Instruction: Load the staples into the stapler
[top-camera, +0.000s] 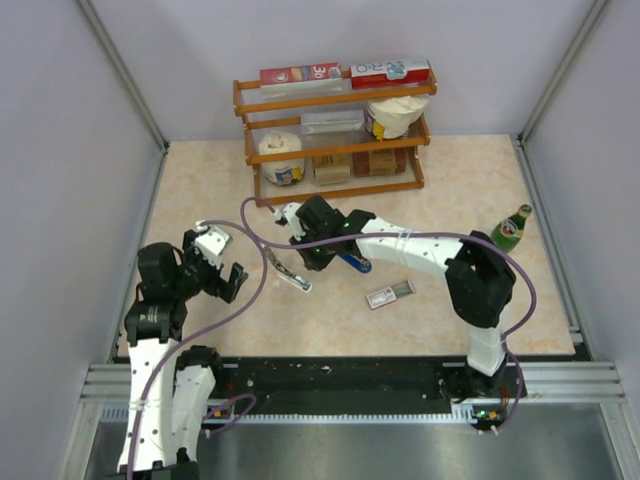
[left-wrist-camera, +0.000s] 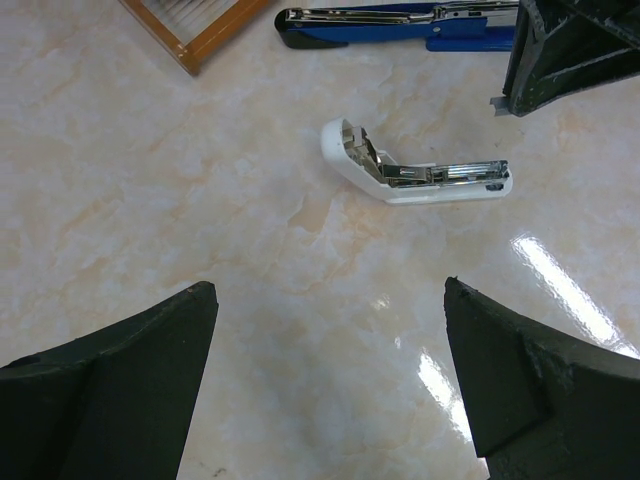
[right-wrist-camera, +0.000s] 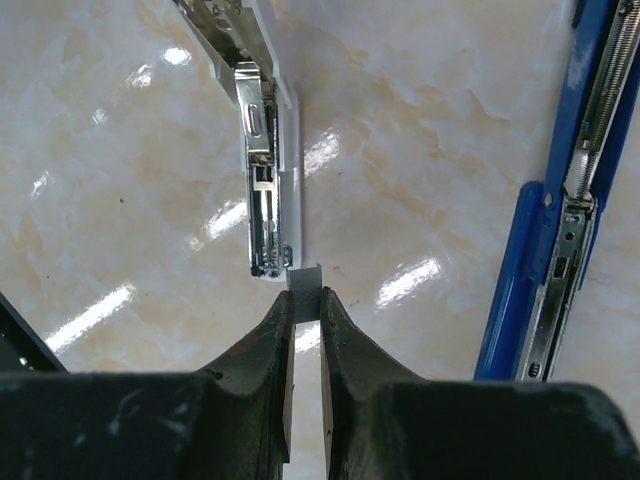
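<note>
Hard to make out the right claw (right-wrist-camera: 305, 303) from above, buried under its own wrist. Up close, clenched on a short grey staple strip (right-wrist-camera: 305, 279), with only the strip's top end poking past the fingertips. Cannot tell whether that strip touches the white stapler (right-wrist-camera: 262, 150) or stops just shy of its exposed metal channel. Cropped at the top edge of that view, the far end of the white stapler; cropped at the right, the blue stapler (right-wrist-camera: 557, 262), swung open and well apart from the strip. Too small from overhead to read, the red-and-white staples box (top-camera: 389, 294), lying flat near the right forearm and apart from both staplers. As for the left claw (left-wrist-camera: 328, 290): released, jaws spread wide, held above the tabletop (left-wrist-camera: 150, 200) on the near left, with only the finger ends in view. Open beige marble-look surface between it and the white stapler, glossy with streaks of glare. At the back edge, a wooden rack (top-camera: 335, 149) stacked with boxes and jars; near the right edge, a green bottle (top-camera: 511, 228) standing upright. Closed in by plain grey walls at the left, back and right.
</note>
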